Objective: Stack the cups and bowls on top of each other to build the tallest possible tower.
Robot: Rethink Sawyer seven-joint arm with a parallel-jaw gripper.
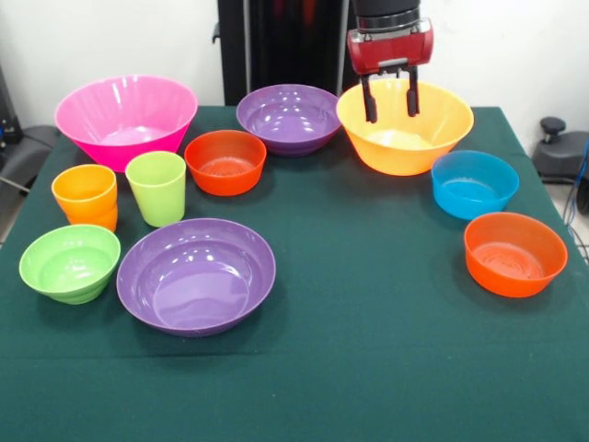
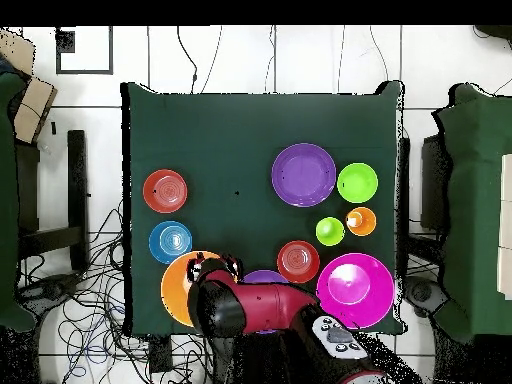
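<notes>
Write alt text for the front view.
A red gripper hangs open over the large yellow-orange bowl at the back of a green table. No tower exists yet: pink, purple, red-orange, blue and lime bowls and two cups all stand apart.

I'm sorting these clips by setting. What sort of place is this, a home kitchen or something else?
Probably a robotics lab, not a kitchen. A green-clothed table holds only toy-bright plastic bowls and cups, a red gripper hangs over the yellow-orange bowl, and loose cables sprawl over the tiled floor.
</notes>
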